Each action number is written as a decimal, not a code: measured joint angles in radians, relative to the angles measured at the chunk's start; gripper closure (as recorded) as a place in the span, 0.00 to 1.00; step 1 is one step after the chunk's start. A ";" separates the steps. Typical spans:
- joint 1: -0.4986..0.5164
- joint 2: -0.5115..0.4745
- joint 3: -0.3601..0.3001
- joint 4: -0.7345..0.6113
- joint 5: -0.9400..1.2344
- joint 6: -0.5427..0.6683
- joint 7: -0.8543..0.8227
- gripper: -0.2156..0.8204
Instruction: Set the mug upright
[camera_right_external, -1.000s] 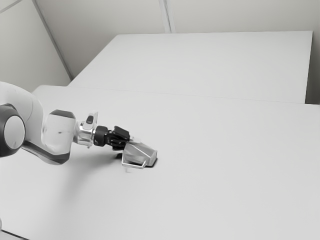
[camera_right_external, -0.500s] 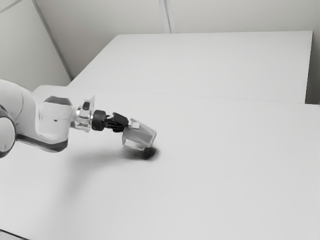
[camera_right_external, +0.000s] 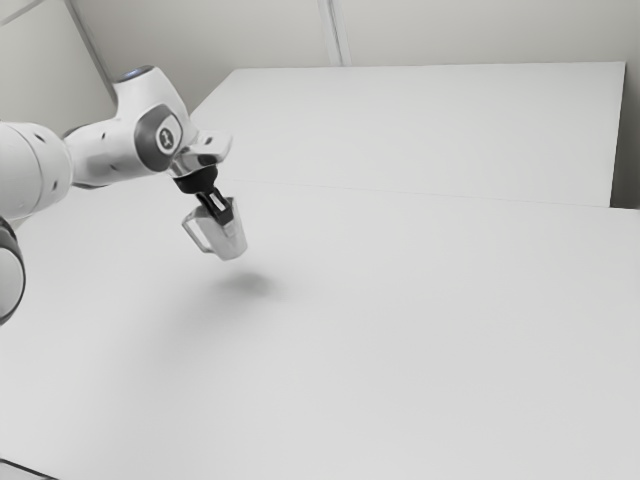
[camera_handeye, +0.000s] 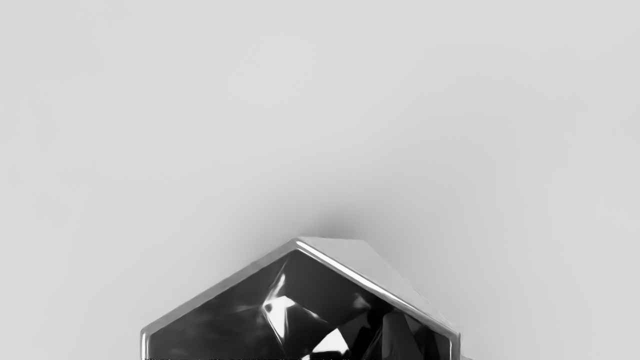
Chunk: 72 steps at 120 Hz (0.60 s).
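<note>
Ext. view: the arm (camera_right_external: 155, 135) is coming in from approx. 9 o'clock on this view's clock face, its hand end angling down twd. 5. The gripper (camera_right_external: 226, 218) is pinching the mug (camera_right_external: 234, 240) up by the rim (camera_handeye: 365, 281), fingers pointing down at approx. 5 o'clock & reaching the mug's open end. Mug is hanging in the air, i.e. clear of the table (camera_right_external: 420, 350), w/ its shadow (camera_right_external: 248, 284) lying apart from it, approx. 5 o'clock from the base. It's sitting nearly upright but w/ a bit of tilt: open end is leaning twd. 11 o'clock, base twd. 5. Handle (camera_right_external: 195, 237) is sticking out on the mug's 9 o'clock side, pretty much opp. the wall facing 3. A 2nd flat surface (camera_right_external: 430, 130) is standing beyond the table, approx. 1 o'clock from the mug.

Wrist view: the mug's open end is facing the cam., rim making a corner, w/ dark insides catching a few bright glints. Part of the outer wall (camera_handeye: 372, 257) is showing past the rim, & a soft shadow is lying on the table beyond it.
</note>
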 joint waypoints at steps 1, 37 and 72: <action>0.000 0.001 0.000 -0.001 0.007 0.004 -0.010 0.96; -0.017 -0.155 -0.003 -0.269 0.101 0.135 -0.309 0.97; -0.021 -0.190 -0.025 -0.384 0.111 0.210 -0.495 0.97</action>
